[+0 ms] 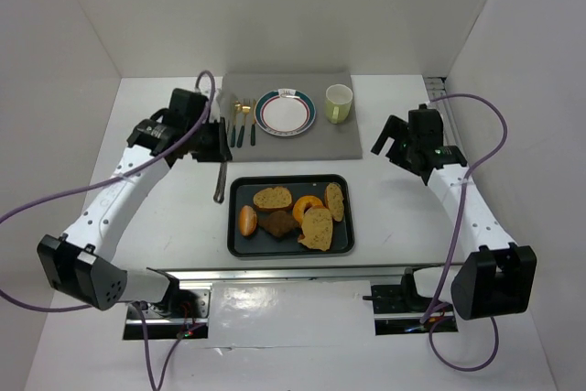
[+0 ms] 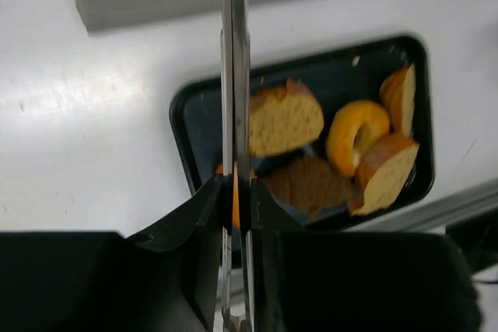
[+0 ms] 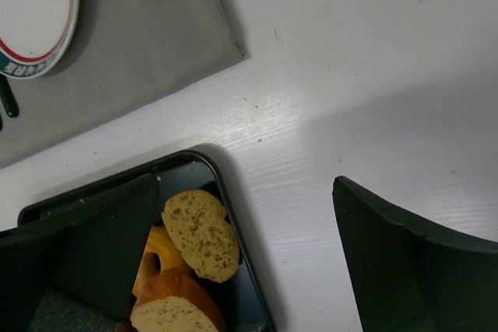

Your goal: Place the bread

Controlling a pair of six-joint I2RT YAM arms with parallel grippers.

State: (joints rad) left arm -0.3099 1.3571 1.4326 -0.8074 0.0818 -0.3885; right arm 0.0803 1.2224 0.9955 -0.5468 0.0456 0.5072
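Observation:
A black tray at the table's middle holds several breads: a tan slice, an orange ring, a dark piece and a larger slice. My left gripper is shut on metal tongs that hang down left of the tray. In the left wrist view the tongs run between my jaws, blades together, above the tray and a slice. My right gripper is open and empty, above the table by the tray's right corner.
A grey mat at the back carries a white plate, a pale green mug and cutlery. White walls close in on three sides. The plate also shows in the right wrist view.

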